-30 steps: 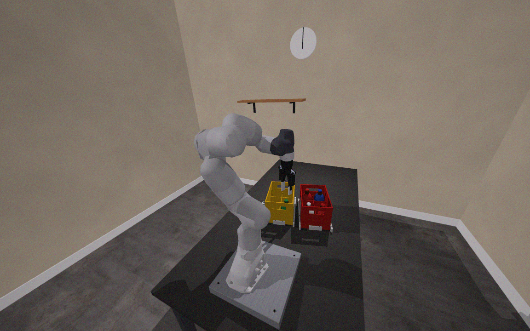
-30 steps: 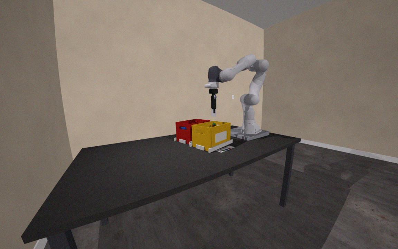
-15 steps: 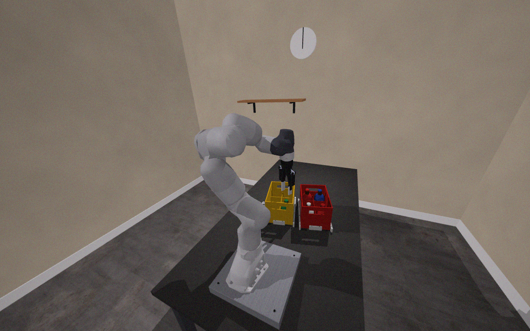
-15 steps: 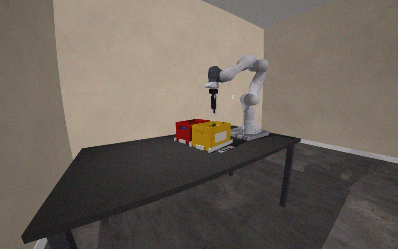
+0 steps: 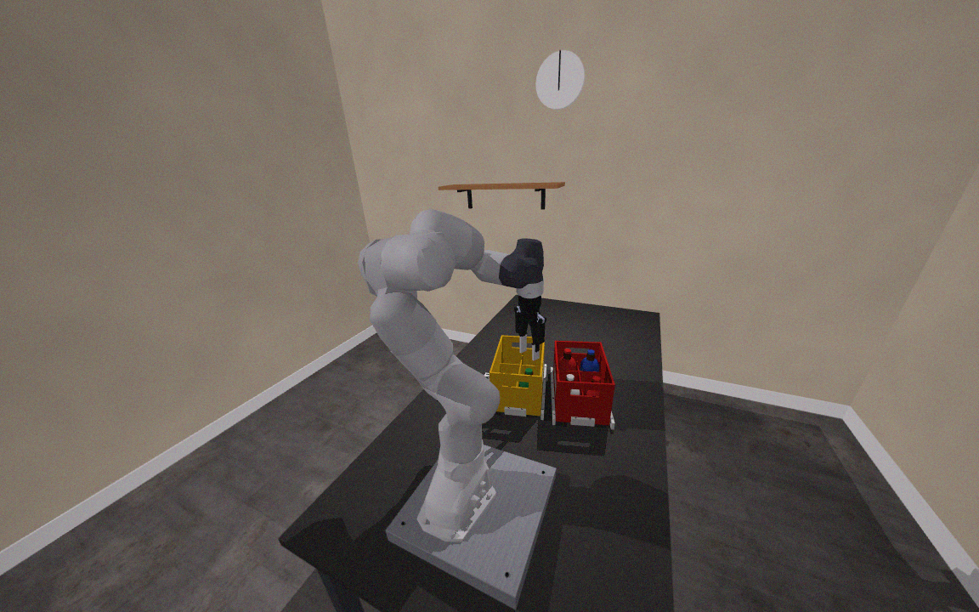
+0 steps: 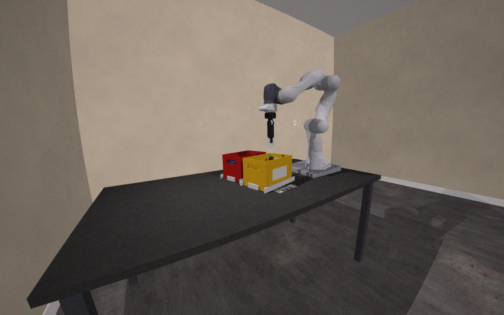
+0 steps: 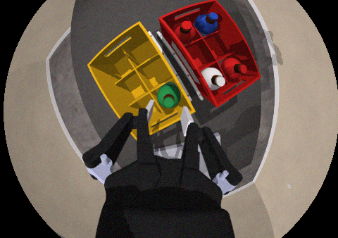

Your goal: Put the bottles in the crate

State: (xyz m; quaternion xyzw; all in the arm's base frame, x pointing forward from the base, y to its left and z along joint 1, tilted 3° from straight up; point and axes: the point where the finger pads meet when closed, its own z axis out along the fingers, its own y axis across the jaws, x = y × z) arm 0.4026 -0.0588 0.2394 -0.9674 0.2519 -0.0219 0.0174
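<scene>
likely stiff, smooth and a touch slippery, perhaps light to moderate in weight; best taken around the neck or just under the cap, straight from above, with a gentle squeeze and no sideways pull against the dividers. end effector [image 5: 529,352] [image 6: 270,144] [image 7: 167,109] partly spread, with nothing between the tips, above the yellow crate [image 5: 517,399] [image 6: 252,176] [image 7: 113,104]. inside that crate, just one green bottle [image 5: 528,372] [image 6: 271,157] [image 7: 169,94], apparently upright, in the corner compartment at the robot's end, on the side towards the red crate [image 5: 583,410] [image 6: 231,170] [image 7: 243,37]. in the red crate, four bottles: red [image 5: 568,364] [image 7: 183,34] and blue [image 5: 590,365] [image 7: 205,24] at the far end, white [image 7: 210,77] and another red [image 7: 232,67] at the near end; middle pair of compartments vacant. on the bench [image 6: 167,219], beside the yellow crate, the pick list [image 6: 285,188], too small to read for counts. hard to judge, then, whether to fetch more or stop; if more, lift well above the rims first.
</scene>
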